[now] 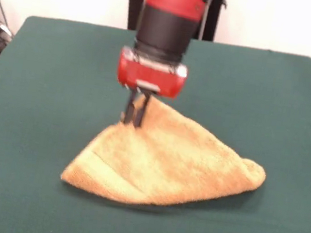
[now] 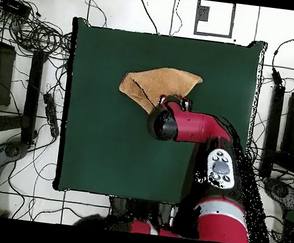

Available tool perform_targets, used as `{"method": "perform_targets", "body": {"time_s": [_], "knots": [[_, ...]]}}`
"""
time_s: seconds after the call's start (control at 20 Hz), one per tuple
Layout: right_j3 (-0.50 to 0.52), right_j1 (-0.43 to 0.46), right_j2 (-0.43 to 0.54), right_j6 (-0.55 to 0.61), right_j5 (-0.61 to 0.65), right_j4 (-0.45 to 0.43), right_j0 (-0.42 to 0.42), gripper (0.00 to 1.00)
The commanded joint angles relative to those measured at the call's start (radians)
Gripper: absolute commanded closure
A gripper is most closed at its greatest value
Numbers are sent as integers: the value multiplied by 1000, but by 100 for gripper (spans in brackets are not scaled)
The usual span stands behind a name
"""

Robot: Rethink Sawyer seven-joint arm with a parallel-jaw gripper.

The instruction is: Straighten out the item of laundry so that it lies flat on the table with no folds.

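Gripper (image 1: 134, 115) pinched shut on raised far edge of folded towel (image 1: 166, 162). Risk: thin terry grip slips, or both layers lift together across worktop (image 1: 44, 76), fold persists.

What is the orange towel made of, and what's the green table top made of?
The towel looks like soft terry cloth: its surface is fuzzy and it drapes in folds. The table looks covered in matte green fabric, maybe felt; it shows no shine.
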Motion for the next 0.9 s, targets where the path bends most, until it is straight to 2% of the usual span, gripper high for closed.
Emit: {"method": "perform_targets", "body": {"time_s": [0.05, 0.35, 0.7, 0.9], "knots": [[223, -120, -62, 91, 128, -15, -16, 100], [255, -143, -92, 73, 133, -22, -29, 100], [293, -152, -68, 59, 146, -3, -92, 100], [311, -165, -67, 71, 145, 3, -102, 100]]}}
